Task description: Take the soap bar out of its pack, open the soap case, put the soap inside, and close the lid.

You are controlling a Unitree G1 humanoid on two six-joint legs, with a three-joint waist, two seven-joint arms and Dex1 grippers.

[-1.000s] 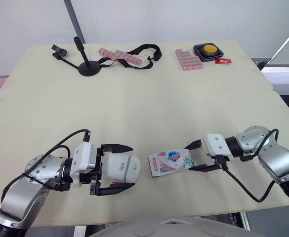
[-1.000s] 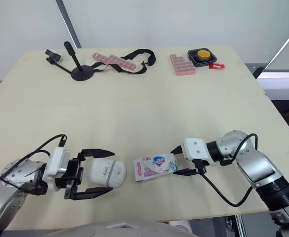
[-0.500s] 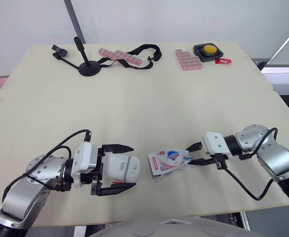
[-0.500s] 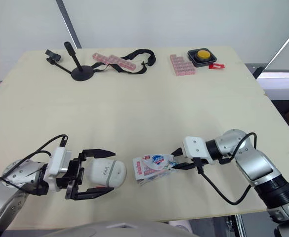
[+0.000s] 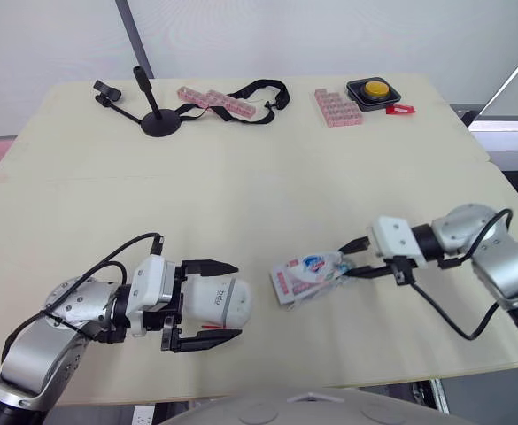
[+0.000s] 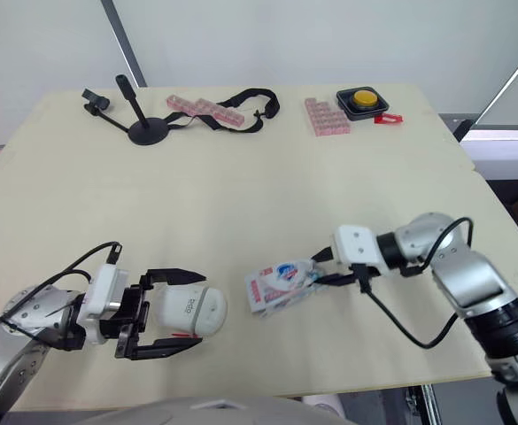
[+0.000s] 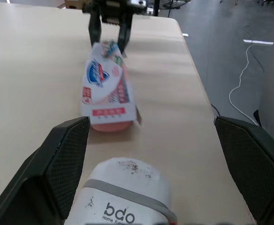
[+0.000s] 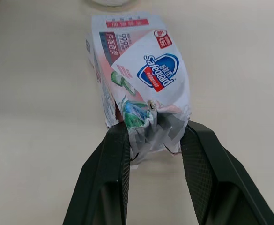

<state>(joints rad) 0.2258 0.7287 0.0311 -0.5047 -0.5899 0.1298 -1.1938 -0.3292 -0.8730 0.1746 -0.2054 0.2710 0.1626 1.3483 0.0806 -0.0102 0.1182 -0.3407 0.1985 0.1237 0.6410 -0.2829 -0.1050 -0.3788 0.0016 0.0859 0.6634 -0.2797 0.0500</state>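
Just right of the soap case [image 5: 216, 298], the soap pack [image 5: 309, 275] lies on the worktop [image 5: 267, 186]. The end farthest from the case is crumpled and clamped by the right tool [image 8: 155, 129]. The left tool [image 5: 234, 299] is spread wide, one finger either side of the case.

The right gripper [image 8: 155, 130] pinches the crumpled end of the Safeguard soap pack [image 8: 141, 70] between its two black fingers, the pack stretching straight away from it, label up, with the pale tabletop [image 8: 38, 93] beneath.
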